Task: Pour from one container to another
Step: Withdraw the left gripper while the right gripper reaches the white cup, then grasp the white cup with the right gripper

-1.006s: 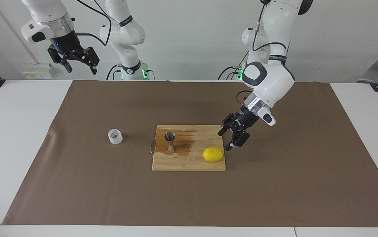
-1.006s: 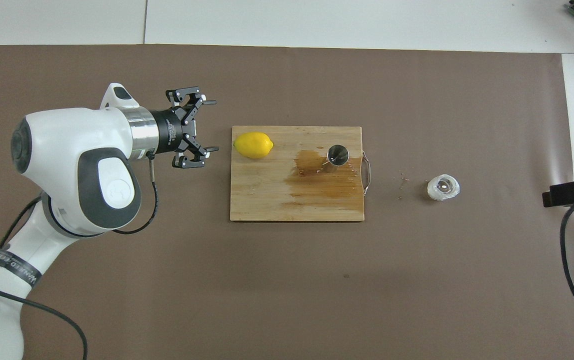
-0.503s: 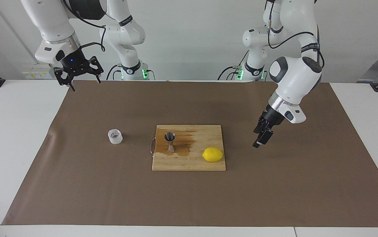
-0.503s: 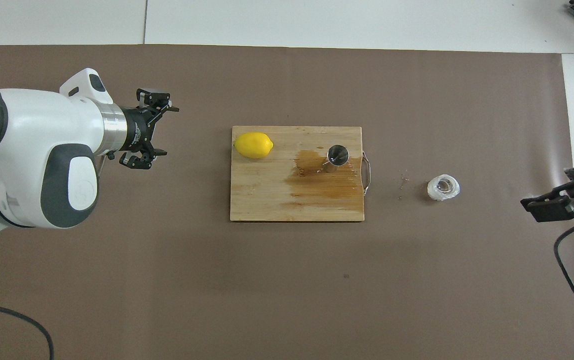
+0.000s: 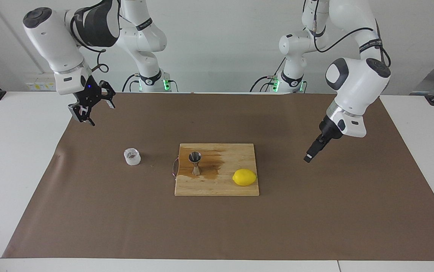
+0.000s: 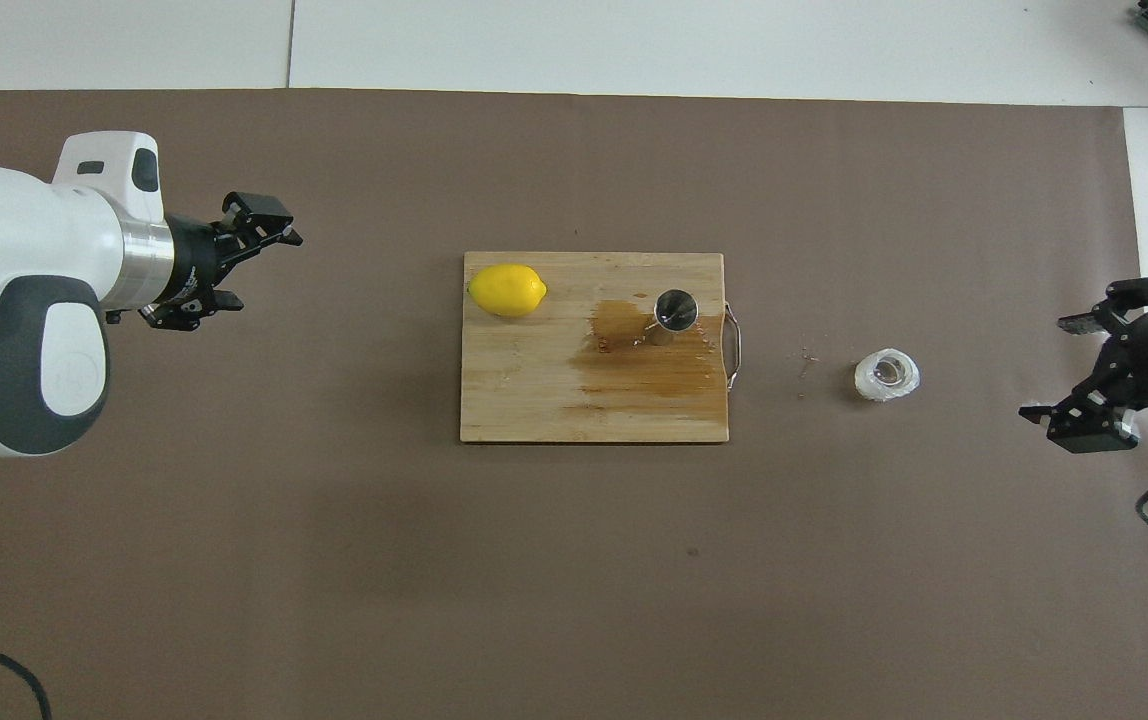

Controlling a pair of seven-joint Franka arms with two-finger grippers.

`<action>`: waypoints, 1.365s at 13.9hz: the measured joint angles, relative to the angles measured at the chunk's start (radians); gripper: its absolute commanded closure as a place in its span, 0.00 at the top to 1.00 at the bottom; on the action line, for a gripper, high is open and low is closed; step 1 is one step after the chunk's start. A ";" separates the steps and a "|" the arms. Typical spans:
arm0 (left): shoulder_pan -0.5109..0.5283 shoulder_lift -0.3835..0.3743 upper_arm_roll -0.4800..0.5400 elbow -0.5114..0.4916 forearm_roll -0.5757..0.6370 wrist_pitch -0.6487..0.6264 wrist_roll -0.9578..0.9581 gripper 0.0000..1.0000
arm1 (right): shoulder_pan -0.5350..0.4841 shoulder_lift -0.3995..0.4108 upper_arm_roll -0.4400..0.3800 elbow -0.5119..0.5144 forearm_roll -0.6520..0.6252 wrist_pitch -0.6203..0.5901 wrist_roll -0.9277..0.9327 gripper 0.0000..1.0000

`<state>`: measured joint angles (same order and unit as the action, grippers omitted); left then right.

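The translucent white cup (image 5: 132, 156) with brownish bits stands on the brown mat, beside the board toward the right arm's end; it also shows in the overhead view (image 6: 887, 374). The steel jigger (image 5: 195, 162) stands upright on the wooden board (image 5: 217, 186), on a wet brown stain, and shows from above (image 6: 675, 312). My right gripper (image 5: 101, 114) is open and empty in the air over the mat's edge, apart from the cup (image 6: 1044, 368). My left gripper (image 5: 307, 158) is open and empty over the mat past the board's lemon end (image 6: 262, 268).
A yellow lemon (image 5: 244, 177) lies on the board (image 6: 554, 400) at the left arm's end (image 6: 506, 290). The board's metal handle (image 6: 733, 345) points toward the cup. A few brown crumbs (image 6: 806, 358) lie on the mat between board and cup.
My left gripper has drawn back from beside the lemon toward the left arm's end of the table. My right gripper has come down and moved toward the cup. Cup, jigger and lemon have not moved.
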<state>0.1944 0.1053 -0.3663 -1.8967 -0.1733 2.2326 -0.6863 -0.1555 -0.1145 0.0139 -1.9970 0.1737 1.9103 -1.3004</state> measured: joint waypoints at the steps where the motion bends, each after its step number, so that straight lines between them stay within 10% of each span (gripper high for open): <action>1: -0.040 -0.008 0.059 0.002 0.012 -0.006 0.057 1.00 | -0.019 0.033 -0.001 -0.002 0.035 0.019 -0.080 1.00; 6: -0.195 -0.039 0.294 0.029 0.022 -0.099 0.417 1.00 | -0.063 0.235 -0.003 -0.008 0.273 0.073 -0.471 1.00; 19: -0.199 -0.122 0.310 0.260 0.149 -0.549 0.676 1.00 | -0.103 0.464 0.002 -0.066 0.638 0.116 -0.890 1.00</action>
<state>-0.0042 -0.0169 -0.0562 -1.6370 -0.0244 1.6835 -0.0107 -0.2583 0.3491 0.0157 -2.0634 0.8116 2.0259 -2.1908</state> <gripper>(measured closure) 0.000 0.000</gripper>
